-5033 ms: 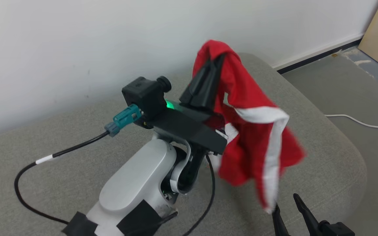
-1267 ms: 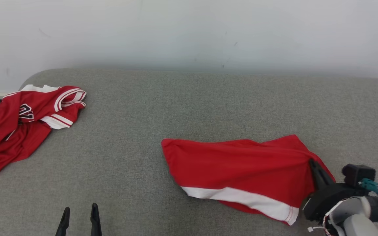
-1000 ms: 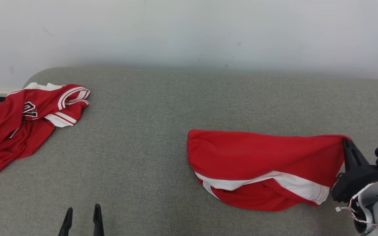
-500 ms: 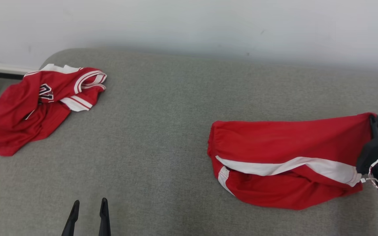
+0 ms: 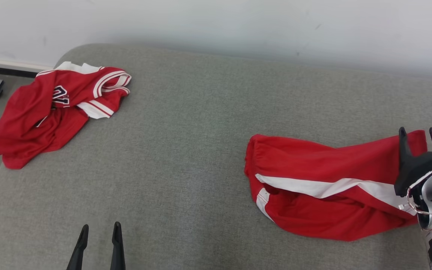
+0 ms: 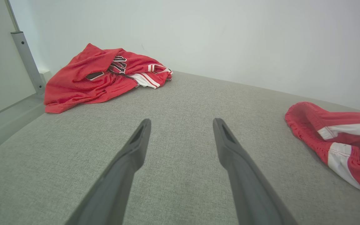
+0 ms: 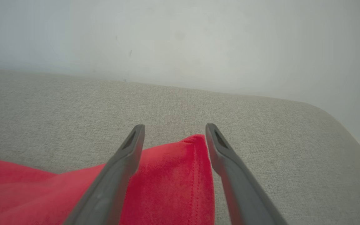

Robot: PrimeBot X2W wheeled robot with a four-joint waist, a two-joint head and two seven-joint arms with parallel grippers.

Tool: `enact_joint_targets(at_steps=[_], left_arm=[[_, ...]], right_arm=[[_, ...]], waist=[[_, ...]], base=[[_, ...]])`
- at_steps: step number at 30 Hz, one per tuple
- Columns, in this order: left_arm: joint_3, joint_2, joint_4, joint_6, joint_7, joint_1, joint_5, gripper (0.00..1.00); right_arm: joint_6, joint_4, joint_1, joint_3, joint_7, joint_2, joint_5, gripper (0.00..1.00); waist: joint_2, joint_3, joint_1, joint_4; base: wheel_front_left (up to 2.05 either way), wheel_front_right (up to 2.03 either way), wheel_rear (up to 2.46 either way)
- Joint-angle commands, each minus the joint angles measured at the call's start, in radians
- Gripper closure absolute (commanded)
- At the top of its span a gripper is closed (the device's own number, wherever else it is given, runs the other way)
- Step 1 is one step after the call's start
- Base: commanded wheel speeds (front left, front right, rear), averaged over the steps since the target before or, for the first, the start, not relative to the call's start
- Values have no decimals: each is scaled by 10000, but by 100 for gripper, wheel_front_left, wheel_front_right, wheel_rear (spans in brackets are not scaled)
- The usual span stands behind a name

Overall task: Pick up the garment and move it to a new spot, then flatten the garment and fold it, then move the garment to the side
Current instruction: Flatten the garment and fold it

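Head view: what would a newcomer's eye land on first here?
The red shorts with a white stripe, lying rumpled on the right of the grey cushion, stand out most, with the open right pincer straddling their right-hand corner. Next comes the crumpled red jersey at the cushion's far left corner; the left pincer hangs open over bare fabric at the lower left.

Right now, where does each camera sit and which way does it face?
Head view: high, looking down on the grey cushion; left gripper bottom left, right gripper at right.
Left wrist view: low over the cushion, facing the wall; its open fingers.
Right wrist view: low, facing the wall; open fingers straddle the red shorts' corner.
Shared: shorts in all; jersey in head and left wrist.
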Motion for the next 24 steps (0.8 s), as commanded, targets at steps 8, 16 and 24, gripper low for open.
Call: enact_joint_targets(at_steps=[8,16,24], left_arm=[[18,-12,65,96,-34,243,-65,0],[161,-14,110,233,-34,492,-191,0],[242,-12,181,331,-34,682,-360,0]], right_arm=[[9,-674,1285,319,-604,271,872,0],[9,-2718,3305,645,-923,864,1615,0],[9,-5281,5875,698,-1078,1910,1605,0]], waist=[[-1,-894,0,-859],[-1,-1370,0,-1385],[-1,-1712,0,-1821]], base=[[0,0,0],[0,0,0],[0,0,0]])
